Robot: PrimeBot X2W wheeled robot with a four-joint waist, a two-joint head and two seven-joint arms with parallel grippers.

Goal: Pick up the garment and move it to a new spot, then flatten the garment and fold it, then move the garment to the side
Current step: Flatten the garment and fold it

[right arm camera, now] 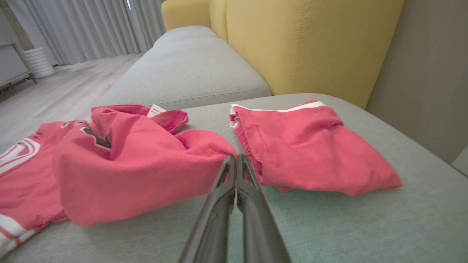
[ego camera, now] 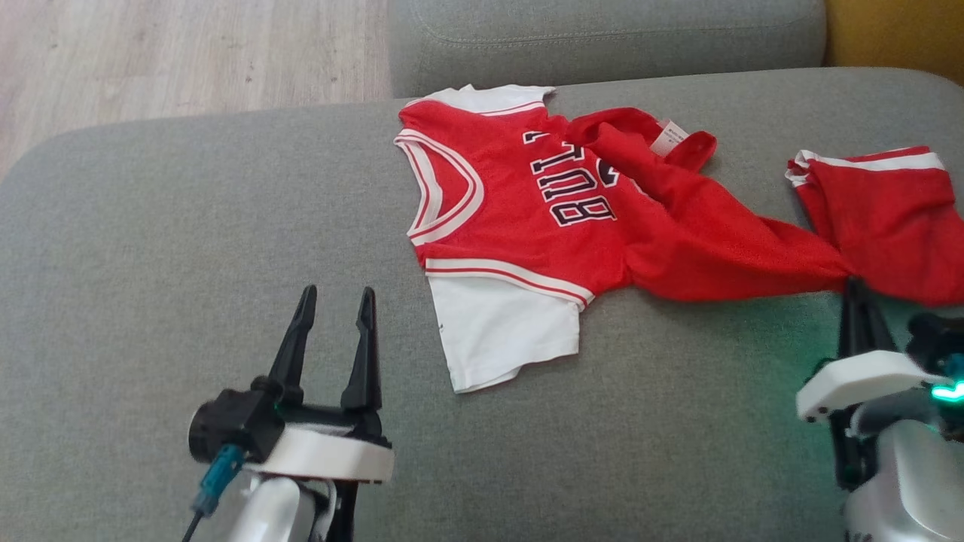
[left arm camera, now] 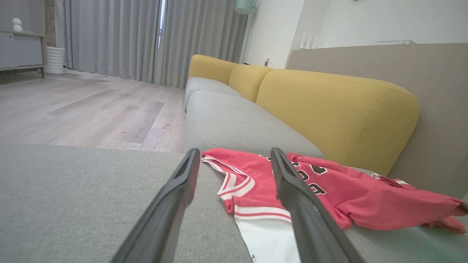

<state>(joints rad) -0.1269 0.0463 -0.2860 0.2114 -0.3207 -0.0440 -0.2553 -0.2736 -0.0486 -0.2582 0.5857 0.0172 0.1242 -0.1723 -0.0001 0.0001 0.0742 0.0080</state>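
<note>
Looking across the grey sofa cushion (ego camera: 151, 226): my left claw (ego camera: 337, 292) sits fully open, empty, near the red jersey (ego camera: 520, 203) sprawled mid-cushion, yellow backrest (left arm camera: 329, 106) behind. Red shorts (ego camera: 889, 218) crowd the right end, where my right claw (right arm camera: 234, 159) is pinched tight on the jersey's hem.

The garment (ego camera: 527, 218) is lying across the sofa cushion (ego camera: 151, 263). The left tool (ego camera: 335, 299) is sitting before its left end, apart from it; the right tool (ego camera: 856, 290) is gripping its near edge, far right.
</note>
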